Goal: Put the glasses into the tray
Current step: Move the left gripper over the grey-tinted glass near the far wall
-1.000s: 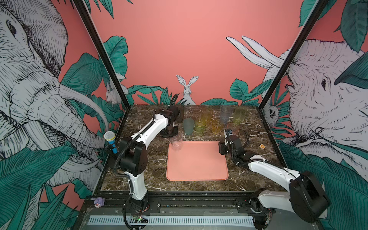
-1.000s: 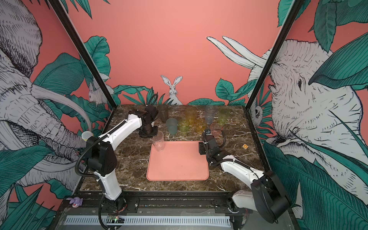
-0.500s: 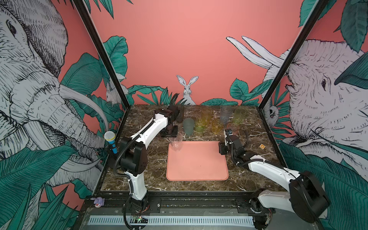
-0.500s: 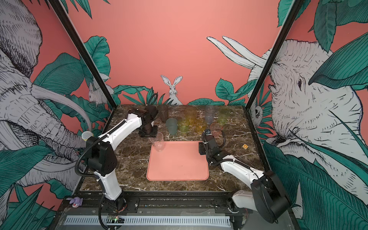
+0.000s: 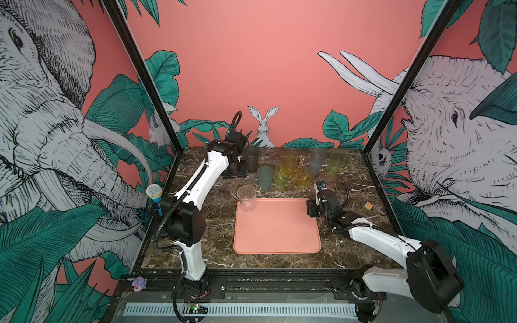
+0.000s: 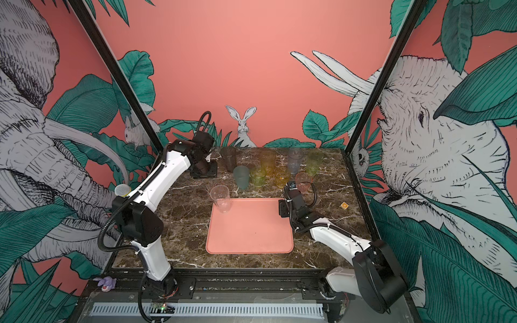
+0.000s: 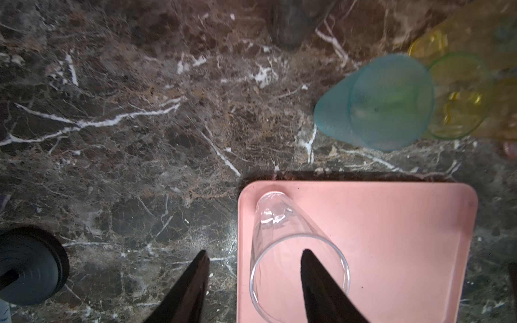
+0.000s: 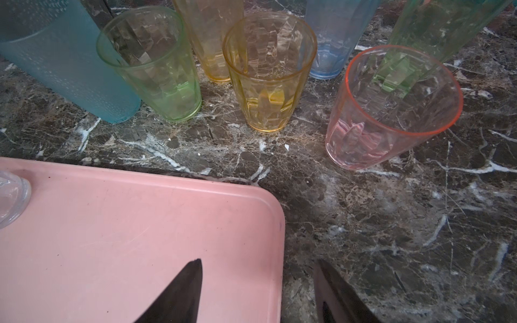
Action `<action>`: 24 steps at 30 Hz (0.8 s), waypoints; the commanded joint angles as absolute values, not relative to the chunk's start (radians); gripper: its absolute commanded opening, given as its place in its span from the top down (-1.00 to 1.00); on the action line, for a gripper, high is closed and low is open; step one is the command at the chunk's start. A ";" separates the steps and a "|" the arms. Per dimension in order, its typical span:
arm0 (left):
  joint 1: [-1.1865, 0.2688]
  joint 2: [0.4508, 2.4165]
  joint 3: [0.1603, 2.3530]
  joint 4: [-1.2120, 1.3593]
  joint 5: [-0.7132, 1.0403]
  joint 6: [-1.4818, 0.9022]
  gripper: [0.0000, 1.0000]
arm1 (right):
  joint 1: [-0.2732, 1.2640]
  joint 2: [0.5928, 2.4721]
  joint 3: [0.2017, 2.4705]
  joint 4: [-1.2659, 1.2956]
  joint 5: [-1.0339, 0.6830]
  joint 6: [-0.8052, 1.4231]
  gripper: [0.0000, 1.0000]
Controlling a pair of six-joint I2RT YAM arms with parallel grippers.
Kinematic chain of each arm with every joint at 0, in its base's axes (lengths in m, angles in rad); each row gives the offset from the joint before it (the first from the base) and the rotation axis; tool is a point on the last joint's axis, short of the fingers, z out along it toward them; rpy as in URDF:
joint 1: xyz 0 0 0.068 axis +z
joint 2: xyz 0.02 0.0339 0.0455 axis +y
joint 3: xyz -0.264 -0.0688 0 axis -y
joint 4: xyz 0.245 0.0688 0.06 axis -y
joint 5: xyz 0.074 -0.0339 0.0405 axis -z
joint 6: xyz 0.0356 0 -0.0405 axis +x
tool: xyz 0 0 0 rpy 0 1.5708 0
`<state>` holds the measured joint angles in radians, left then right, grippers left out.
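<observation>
Just let go with the left end effector (image 7: 254, 251), now spread, leaving the clear glass (image 7: 279, 223) upright in the tray (image 7: 391, 237) corner. Next, probably: reach the spread right end effector (image 8: 260, 260) around the pink glass (image 8: 391, 112).

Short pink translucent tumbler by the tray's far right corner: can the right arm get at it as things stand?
Probably yes. The short pink translucent tumbler stands upright on bare marble just ahead of the right gripper, whose jaws are open; its nearest neighbours stand beside and behind it, not between.
</observation>
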<state>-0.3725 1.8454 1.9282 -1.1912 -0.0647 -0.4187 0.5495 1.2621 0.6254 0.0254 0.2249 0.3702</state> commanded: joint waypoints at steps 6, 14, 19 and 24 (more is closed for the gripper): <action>-0.296 1.893 2.089 -1.149 -0.006 -0.421 -0.11 | 0.547 1.250 0.634 0.054 0.221 0.377 -0.31; -0.282 2.108 2.417 -1.186 -0.010 -0.387 -0.12 | 0.545 1.248 0.634 0.057 0.210 0.387 -0.31; -0.281 2.215 2.579 -1.179 -0.045 -0.364 -0.15 | 0.546 1.242 0.630 0.058 0.212 0.388 -0.31; -0.280 2.247 2.554 -1.081 -0.060 -0.353 -0.16 | 0.546 1.249 0.630 0.064 0.211 0.388 -0.31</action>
